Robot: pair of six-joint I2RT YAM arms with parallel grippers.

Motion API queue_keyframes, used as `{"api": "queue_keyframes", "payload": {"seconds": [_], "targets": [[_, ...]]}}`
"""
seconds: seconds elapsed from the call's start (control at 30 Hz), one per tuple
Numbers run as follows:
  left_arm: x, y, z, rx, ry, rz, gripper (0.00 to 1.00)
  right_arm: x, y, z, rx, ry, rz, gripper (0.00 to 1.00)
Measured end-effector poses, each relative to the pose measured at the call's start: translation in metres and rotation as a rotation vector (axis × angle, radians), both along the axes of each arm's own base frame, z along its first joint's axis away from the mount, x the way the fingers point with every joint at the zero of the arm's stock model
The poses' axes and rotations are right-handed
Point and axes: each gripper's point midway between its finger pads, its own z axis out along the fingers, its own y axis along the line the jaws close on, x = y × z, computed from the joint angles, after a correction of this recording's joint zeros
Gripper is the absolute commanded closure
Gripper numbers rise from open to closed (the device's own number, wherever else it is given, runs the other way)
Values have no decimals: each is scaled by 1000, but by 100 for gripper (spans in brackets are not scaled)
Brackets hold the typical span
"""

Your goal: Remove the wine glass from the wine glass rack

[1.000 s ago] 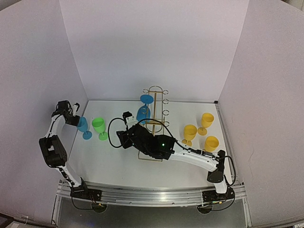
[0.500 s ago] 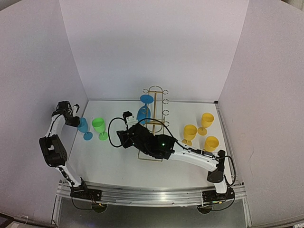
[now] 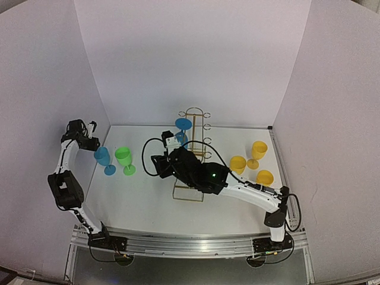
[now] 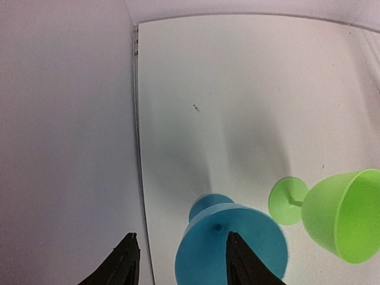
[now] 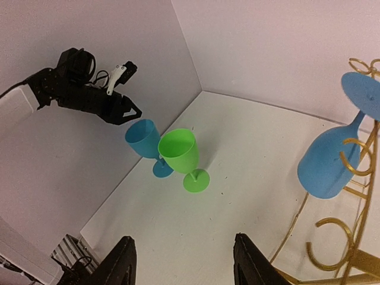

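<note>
The white table (image 3: 148,202) is filling the lower half of the top view. The wine glass rack (image 3: 194,127) is standing at its centre as a thin gold wire frame with ring loops down both sides.

The wine glass (image 5: 325,166) is hanging upside down on the rack's left side, at the right edge of my right wrist view. Its foot is sitting up in a loop and its bowl is pointing down.

I am judging it to be light, stiff plastic. It should be smooth enough to slip, but not likely to shatter. The bowl is too wide for a sure grip, so I am planning to take it by the stem (image 5: 356,122), just under the foot. From there I can slide it sideways out of the loop without dragging the light frame along.

It is opaque sky blue, with a flat round foot (image 5: 363,89) and a tapering bowl.

My right gripper (image 5: 185,264) is standing wide and empty at the bottom of its view, well apart from the glass. My left gripper (image 4: 181,264) is parted too. It is hanging over a second blue glass (image 4: 231,246) beside a green glass (image 4: 341,217) and is clamping nothing.
</note>
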Motion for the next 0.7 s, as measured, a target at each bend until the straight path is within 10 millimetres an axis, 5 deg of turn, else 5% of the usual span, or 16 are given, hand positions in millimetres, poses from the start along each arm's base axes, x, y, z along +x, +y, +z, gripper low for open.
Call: {"api": "queue_keyframes", "payload": {"seconds": [0.27,0.5,0.7], "targets": [[5,-31,98,-120,-241,-13,37,9,-67,64,110,-40,-75,50],[-13,-148,169,-346,-336,-242,32,33,-125,74,154,-25,-187,50],[-29,-243,159,-680,-201,-336,22,47,-144,56,115,-12,-244,50]]}}
